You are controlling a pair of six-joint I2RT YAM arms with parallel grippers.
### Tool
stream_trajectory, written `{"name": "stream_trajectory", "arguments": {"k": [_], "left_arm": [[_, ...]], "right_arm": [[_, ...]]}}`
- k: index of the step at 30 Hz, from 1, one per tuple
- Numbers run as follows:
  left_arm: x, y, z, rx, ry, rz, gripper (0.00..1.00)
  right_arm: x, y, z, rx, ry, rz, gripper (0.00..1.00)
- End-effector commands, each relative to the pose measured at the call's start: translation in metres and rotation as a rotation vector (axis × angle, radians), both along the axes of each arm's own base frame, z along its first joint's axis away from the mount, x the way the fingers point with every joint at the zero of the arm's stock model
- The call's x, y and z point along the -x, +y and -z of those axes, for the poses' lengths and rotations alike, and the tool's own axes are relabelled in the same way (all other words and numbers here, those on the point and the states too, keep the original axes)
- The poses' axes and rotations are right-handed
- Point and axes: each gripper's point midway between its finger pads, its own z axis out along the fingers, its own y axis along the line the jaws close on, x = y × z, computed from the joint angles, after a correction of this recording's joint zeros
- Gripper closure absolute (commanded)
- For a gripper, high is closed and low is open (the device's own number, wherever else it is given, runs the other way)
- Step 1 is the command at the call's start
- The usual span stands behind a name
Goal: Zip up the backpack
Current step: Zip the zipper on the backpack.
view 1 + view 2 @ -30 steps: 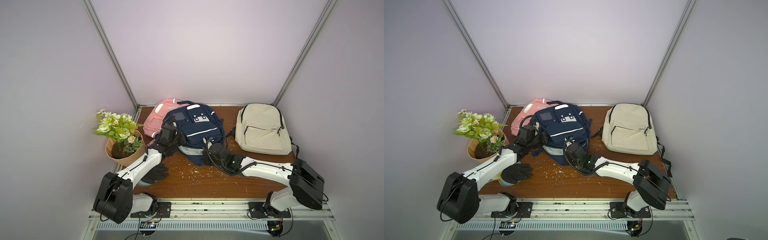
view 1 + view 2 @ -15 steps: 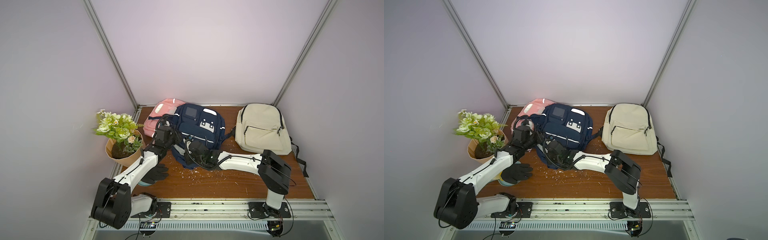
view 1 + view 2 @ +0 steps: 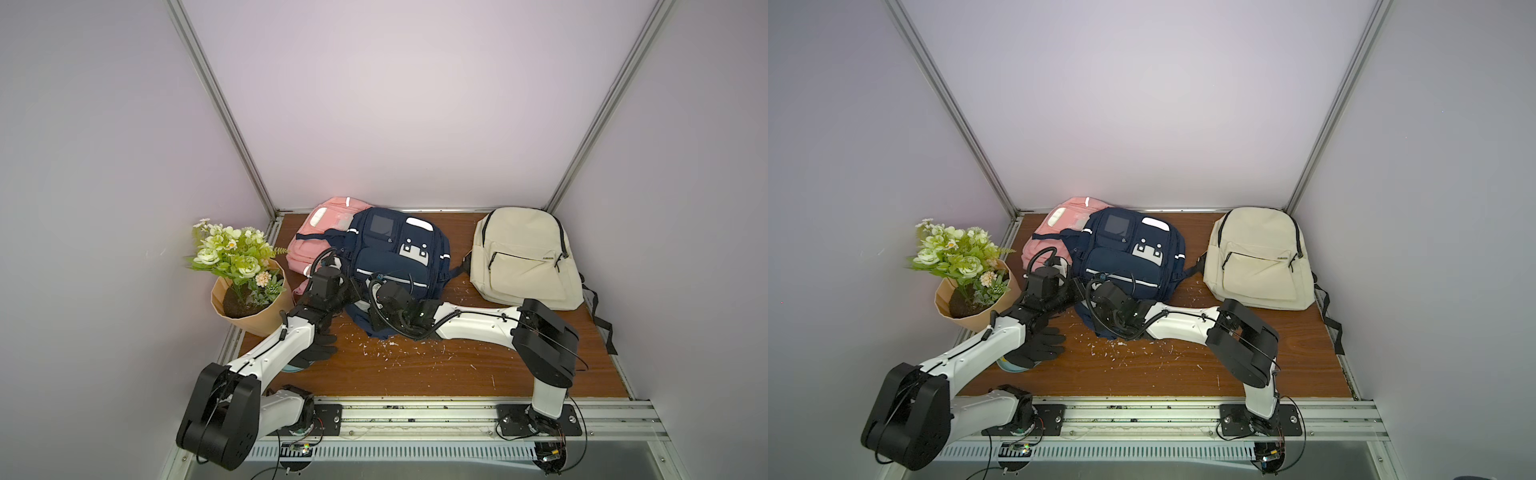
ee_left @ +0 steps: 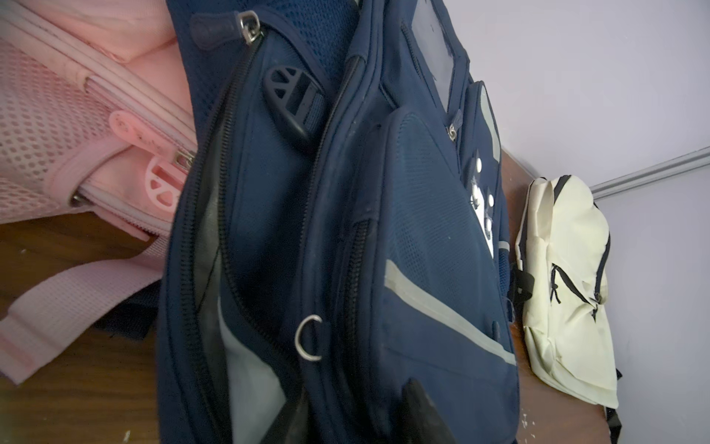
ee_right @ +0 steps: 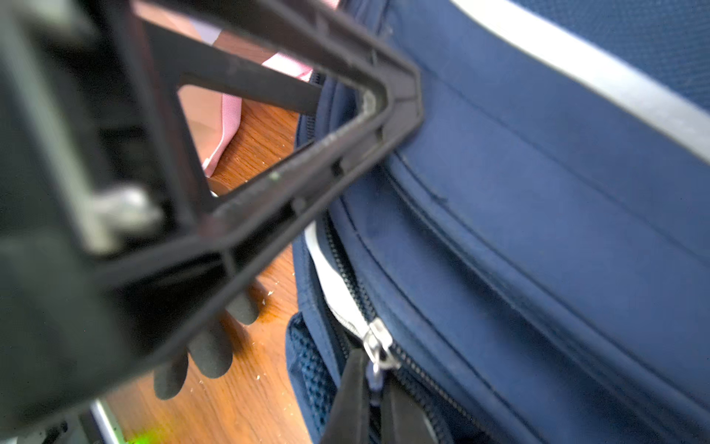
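Observation:
The navy backpack (image 3: 395, 257) (image 3: 1125, 257) lies mid-table in both top views. In the left wrist view its main zipper (image 4: 215, 230) gapes, showing grey lining. My left gripper (image 3: 353, 291) (image 3: 1073, 291) (image 4: 355, 403) is at the backpack's near left edge, jaws clamped either side of a ridge of navy fabric. My right gripper (image 3: 374, 318) (image 3: 1100, 316) (image 5: 374, 371) is at the near end, shut on the pull below the silver zipper slider (image 5: 378, 342). In the right wrist view the left gripper's fingers (image 5: 384, 115) press into the backpack (image 5: 538, 192).
A pink backpack (image 3: 320, 232) lies partly under the navy one. A cream backpack (image 3: 523, 253) rests at the back right. Potted flowers (image 3: 245, 286) stand at the left edge. A black glove (image 3: 316, 349) lies under my left arm. White scraps (image 3: 395, 345) litter the wooden table.
My right gripper has travelled left along the backpack's near edge with the zipper pull. The backpack has turned and shifted. My left gripper opened, then closed again on the fabric.

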Motion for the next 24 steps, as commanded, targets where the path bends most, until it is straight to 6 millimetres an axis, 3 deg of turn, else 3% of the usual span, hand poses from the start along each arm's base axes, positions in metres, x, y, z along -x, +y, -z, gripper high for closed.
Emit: {"name": "stream_trajectory", "arguments": {"k": [1,6,16,21,24], "left_arm": [[0.006,-0.009,0.007,0.002,0.022,0.036,0.75],[-0.006,0.008,0.007,-0.036,0.039,-0.02,1.0],[-0.027,0.036,-0.008,-0.08,0.004,-0.094,1.0],[-0.028,0.047,-0.012,-0.096,-0.003,-0.125,1.0],[-0.027,0.051,-0.015,-0.107,-0.008,-0.14,1.0]], "right_arm": [[0.001,0.011,-0.029,-0.079,-0.027,-0.01,1.0],[0.003,-0.007,-0.025,-0.054,-0.022,0.018,1.0],[0.006,-0.068,0.009,0.003,0.041,0.119,1.0],[0.0,-0.095,0.016,0.0,0.069,0.172,1.0],[-0.003,-0.101,0.016,-0.008,0.074,0.185,1.0]]}}
